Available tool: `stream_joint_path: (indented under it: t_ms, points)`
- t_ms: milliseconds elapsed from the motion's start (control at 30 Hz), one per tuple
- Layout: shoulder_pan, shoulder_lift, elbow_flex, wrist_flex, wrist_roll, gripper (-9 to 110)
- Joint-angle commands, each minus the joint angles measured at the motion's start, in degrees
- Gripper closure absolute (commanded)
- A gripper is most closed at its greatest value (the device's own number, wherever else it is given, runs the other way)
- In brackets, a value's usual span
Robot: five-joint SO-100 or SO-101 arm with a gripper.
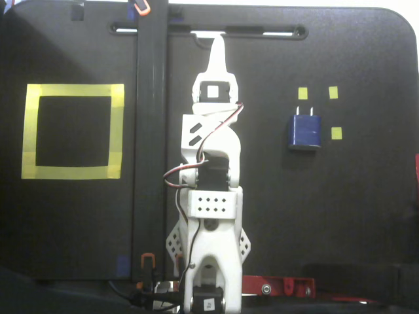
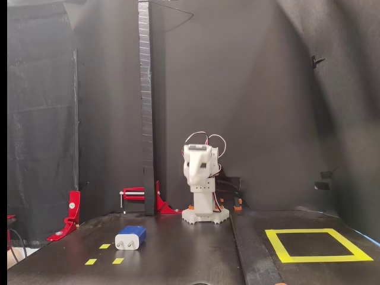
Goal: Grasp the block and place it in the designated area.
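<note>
**Q:** Which step are you on right now?

**Me:** Honestly, I'm sitting at the very start. My arm point(image 1: 211, 196) is folded up over its base in the middle of the bench point(image 1: 366, 216), and my jaws point(image 1: 217, 49) are pointing at the far edge, holding nothing. They're looking pressed together in the top-down fixed view, but it's blurry enough that I can't tell for sure. The block point(image 1: 305, 129) is lying flat, well off to the right in that view, prongs pointing to the far edge, sitting among some small yellow tape squares point(image 1: 336, 133). The area point(image 1: 72, 172) is way over on the other side, empty.

**Q:** So what's the next move asking for?

**Me:** I'm guessing a swing toward the block, opening wide, then coming down across its narrow sides. After that a long carry across my own base to the area.

**Q:** Anything getting in the way?

**Me:** A flat black bar point(image 2: 145, 107) is lying between my base and the area, just left of me in the top view. I'm thinking I'll be needing to reach over it, lifted well clear. The red clamps point(image 2: 141, 195) are sitting near the back edge, out of the path.
</note>
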Motion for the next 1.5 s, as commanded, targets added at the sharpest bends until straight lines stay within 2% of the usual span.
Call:
stream_joint_path:
  t_ms: [0, 200, 700, 1067, 1467]
  points:
    - [-0.26, 0.35, 0.35, -4.75, -0.18, 101]
    - [-0.18, 0.35, 0.35, -10.90, -0.18, 101]
    - [2.20, 0.35, 0.35, -8.09, -0.26, 101]
    - [18.11, 0.26, 0.35, -0.62, -0.18, 101]
    - [34.01, 0.18, 0.35, -0.09, -0.26, 101]
